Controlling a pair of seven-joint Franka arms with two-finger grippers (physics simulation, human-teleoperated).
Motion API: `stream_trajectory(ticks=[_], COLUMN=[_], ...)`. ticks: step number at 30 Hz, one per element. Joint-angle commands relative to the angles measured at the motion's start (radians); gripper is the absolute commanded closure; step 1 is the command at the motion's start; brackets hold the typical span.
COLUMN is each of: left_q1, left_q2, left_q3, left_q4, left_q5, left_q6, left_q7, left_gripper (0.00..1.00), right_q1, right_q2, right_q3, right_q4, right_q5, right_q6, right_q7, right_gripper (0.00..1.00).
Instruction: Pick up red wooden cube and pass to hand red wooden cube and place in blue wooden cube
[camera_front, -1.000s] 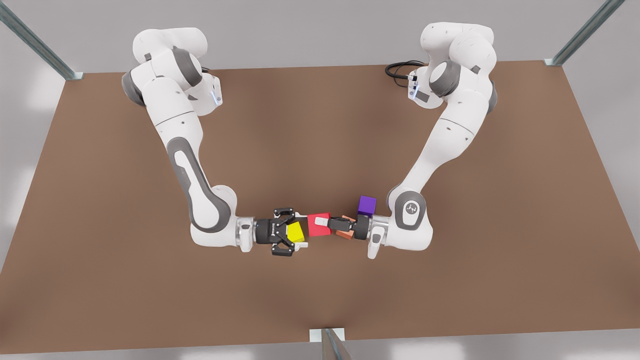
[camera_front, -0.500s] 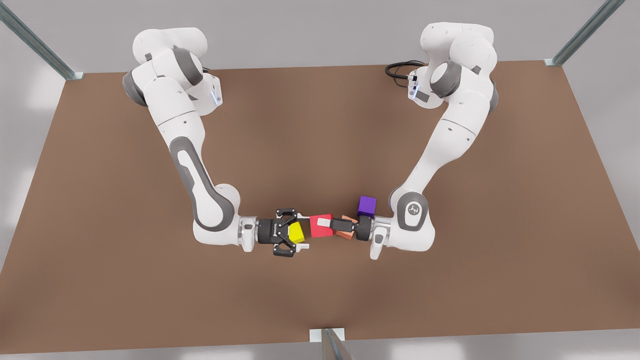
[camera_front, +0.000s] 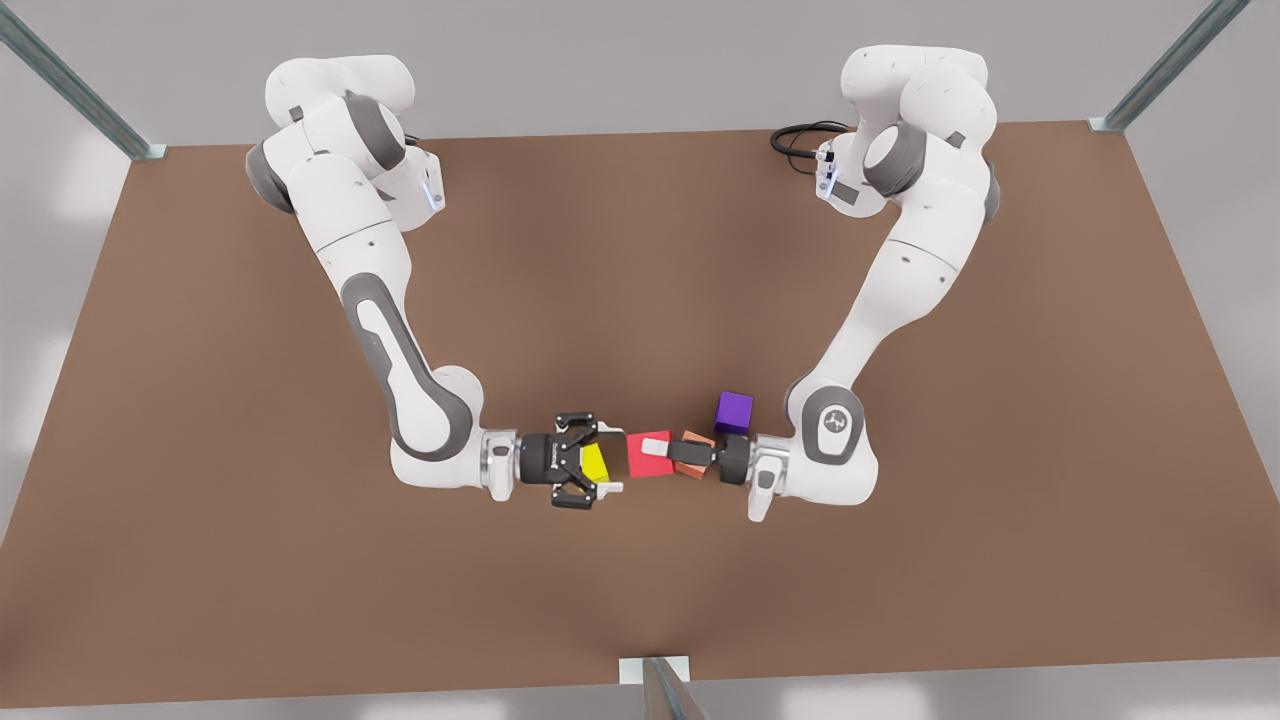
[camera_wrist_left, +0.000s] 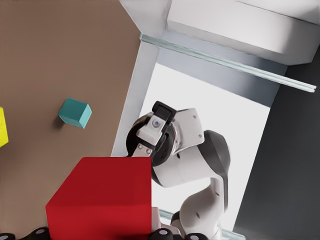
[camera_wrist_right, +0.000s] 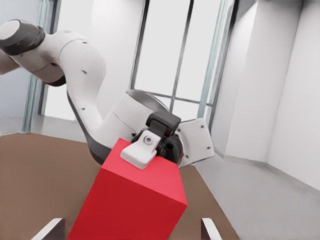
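Observation:
The red wooden cube (camera_front: 648, 455) hangs above the table between the two arms. At the front view's right, my left gripper (camera_front: 660, 455) is shut on it, one white finger (camera_wrist_right: 142, 150) lying on its top face. My right gripper (camera_front: 608, 462) comes from the front view's left and is open. Its two fingertips stand wide apart on either side of the cube's near end (camera_wrist_right: 135, 200), not touching it. The left wrist view shows the cube (camera_wrist_left: 105, 195) close up. The blue wooden cube (camera_wrist_left: 75, 113), teal in colour, rests on the table beyond it.
A yellow cube (camera_front: 594, 463) lies on the brown table (camera_front: 640, 250) under my right gripper. A salmon-orange cube (camera_front: 693, 452) and a purple cube (camera_front: 734, 411) sit beside my left wrist. A metal post (camera_front: 660, 690) stands at the near table edge.
Both grippers have shifted slightly toward the front view's right, the red cube going with the left one. The open right gripper has come no closer to the cube.

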Motion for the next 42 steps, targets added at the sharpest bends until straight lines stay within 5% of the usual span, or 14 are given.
stream_trajectory(ticks=[1, 38, 39, 41, 42], left_q1=[0.002, -0.012, -0.012, -0.012, -0.012], left_q2=[-0.002, -0.008, -0.008, -0.006, -0.006], left_q3=[-0.001, -0.012, -0.012, -0.010, -0.010], left_q4=[0.001, 0.004, 0.004, 0.004, 0.004], left_q5=[-0.002, -0.003, -0.003, -0.003, -0.003], left_q6=[-0.013, 0.024, 0.024, 0.024, 0.024], left_q7=[0.023, -0.004, -0.004, -0.003, -0.003], left_gripper=[0.36, 0.36, 0.36, 0.36, 0.36], right_q1=[0.001, 0.067, 0.067, 0.067, 0.067], right_q2=[-0.001, 0.065, 0.065, 0.065, 0.065], right_q3=[0.002, 0.036, 0.036, 0.036, 0.036], right_q4=[0.001, 0.090, 0.090, 0.090, 0.090], right_q5=[-0.002, 0.012, 0.012, 0.011, 0.011], right_q6=[-0.007, 0.088, 0.088, 0.090, 0.090], right_q7=[0.016, 0.091, 0.091, 0.090, 0.090], right_gripper=[0.00, 0.00, 0.01, 0.28, 0.30])
